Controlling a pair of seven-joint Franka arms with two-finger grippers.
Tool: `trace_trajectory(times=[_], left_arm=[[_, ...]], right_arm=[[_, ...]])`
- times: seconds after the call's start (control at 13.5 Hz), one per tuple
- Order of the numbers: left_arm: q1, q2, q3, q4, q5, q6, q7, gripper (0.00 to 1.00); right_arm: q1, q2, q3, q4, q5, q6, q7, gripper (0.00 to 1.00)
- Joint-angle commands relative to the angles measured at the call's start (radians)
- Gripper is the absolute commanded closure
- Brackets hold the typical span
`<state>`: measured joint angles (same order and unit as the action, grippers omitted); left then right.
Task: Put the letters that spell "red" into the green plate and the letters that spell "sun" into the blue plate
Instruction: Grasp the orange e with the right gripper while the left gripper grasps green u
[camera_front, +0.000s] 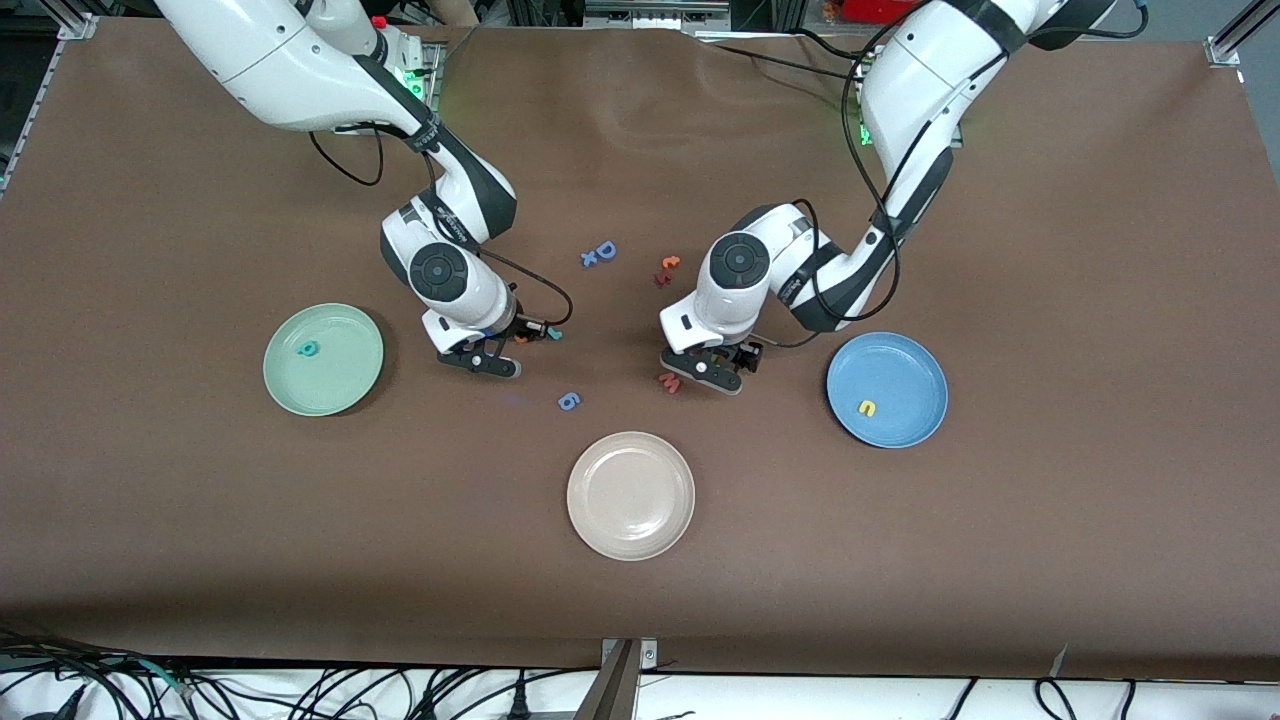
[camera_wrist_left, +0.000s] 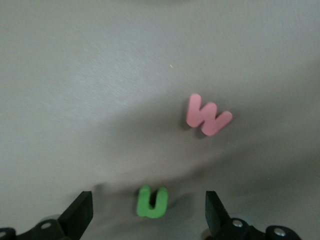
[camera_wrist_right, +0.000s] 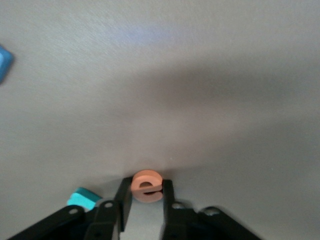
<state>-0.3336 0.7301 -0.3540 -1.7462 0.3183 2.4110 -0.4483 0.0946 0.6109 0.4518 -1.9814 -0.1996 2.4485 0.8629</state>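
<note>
My right gripper (camera_wrist_right: 146, 184) (camera_front: 520, 340) is shut on the orange e (camera_wrist_right: 146, 186), low at the table between the green plate (camera_front: 350, 390) and the blue g. The teal r (camera_wrist_right: 82, 198) (camera_front: 553, 333) lies just beside its fingers. A teal d (camera_front: 308, 349) lies in the green plate. My left gripper (camera_wrist_left: 147, 200) (camera_front: 712, 362) is open low over the table, with the green n (camera_wrist_left: 151, 201) lying between its fingers, untouched. In the front view the hand hides the n. The blue plate (camera_front: 910, 365) holds a yellow u (camera_front: 866, 408).
A pink w (camera_wrist_left: 207, 115) (camera_front: 669, 381) lies close to the left gripper. The blue g (camera_front: 568, 401) and a beige plate (camera_front: 630, 540) sit nearer the front camera. A blue D (camera_front: 600, 252) and an orange and red letter pair (camera_front: 666, 270) lie farther from it.
</note>
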Motion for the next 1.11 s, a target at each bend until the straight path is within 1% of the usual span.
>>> trace_trajectory(times=[0.0,0.07,0.15,0.22,0.3,0.44,0.52,0.59,0.66,0.81,0.96,1.03], left_arm=[[-0.025,0.014,0.017,0.019,0.016,-0.001,-0.020,0.04],[-0.024,0.012,0.017,0.016,0.018,-0.001,-0.020,0.07],[-0.018,0.012,0.017,0.013,0.024,-0.003,-0.010,0.14],[-0.015,0.011,0.017,0.011,0.034,-0.004,-0.009,0.19],[-0.013,0.012,0.017,0.011,0.042,-0.004,-0.003,0.33],[-0.015,0.012,0.015,0.011,0.061,-0.006,-0.016,0.67],[-0.016,0.011,0.015,0.011,0.061,-0.007,-0.021,0.71],[-0.015,0.009,0.013,0.010,0.061,-0.012,-0.023,0.77],[-0.015,0.006,0.012,0.010,0.058,-0.015,-0.024,0.88],[-0.013,0.002,0.010,0.011,0.058,-0.015,-0.035,0.95],[-0.009,-0.018,0.009,0.011,0.056,-0.024,-0.032,0.95],[-0.005,-0.038,0.009,0.014,0.056,-0.059,-0.027,0.95]], right_arm=[[0.005,0.015,-0.007,-0.017,-0.017,0.026,0.018,0.81],[0.005,0.009,-0.007,-0.017,-0.017,0.020,0.018,0.81],[0.002,0.003,-0.007,-0.017,-0.017,0.015,0.018,0.81],[-0.001,-0.008,-0.007,-0.014,-0.017,0.003,0.018,0.81],[-0.003,-0.037,-0.008,-0.007,-0.015,-0.035,0.016,0.81],[-0.010,-0.098,-0.031,0.033,-0.015,-0.165,-0.002,0.81],[-0.010,-0.124,-0.045,0.047,-0.015,-0.216,-0.011,0.81],[-0.010,-0.150,-0.067,0.053,-0.015,-0.255,-0.036,0.81],[-0.010,-0.173,-0.100,0.053,-0.015,-0.290,-0.079,0.81],[-0.010,-0.209,-0.166,0.052,-0.012,-0.342,-0.184,0.81],[-0.010,-0.227,-0.235,0.047,-0.011,-0.365,-0.292,0.81],[-0.012,-0.230,-0.272,0.046,-0.011,-0.365,-0.342,0.81]])
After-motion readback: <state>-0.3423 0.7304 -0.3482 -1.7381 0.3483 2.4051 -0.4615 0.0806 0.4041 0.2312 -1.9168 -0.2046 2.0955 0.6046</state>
